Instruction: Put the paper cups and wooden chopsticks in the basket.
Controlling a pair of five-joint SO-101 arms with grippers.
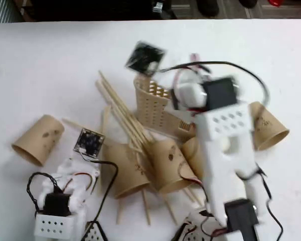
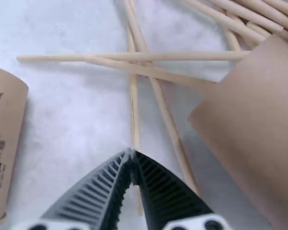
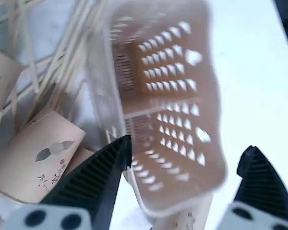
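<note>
Here, basket (image 3: 163, 96) upright, mouth facing spread right fingers (image 3: 93, 182), left fingers (image 2: 105, 187) pressed together above chopstick (image 2: 133, 105) pointing away.

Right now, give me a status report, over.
Left claw shut, above loose chopsticks. Right claw open over basket, nothing seen inside. Cups lying on their sides, some beside basket.

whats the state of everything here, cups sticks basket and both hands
basket, standing upright, empty
paper cups, lying on their sides
wooden chopsticks, loose, scattered, crossing each other
left hand, shut, holding nothing, above a chopstick
right hand, open, at the basket's mouth
</note>
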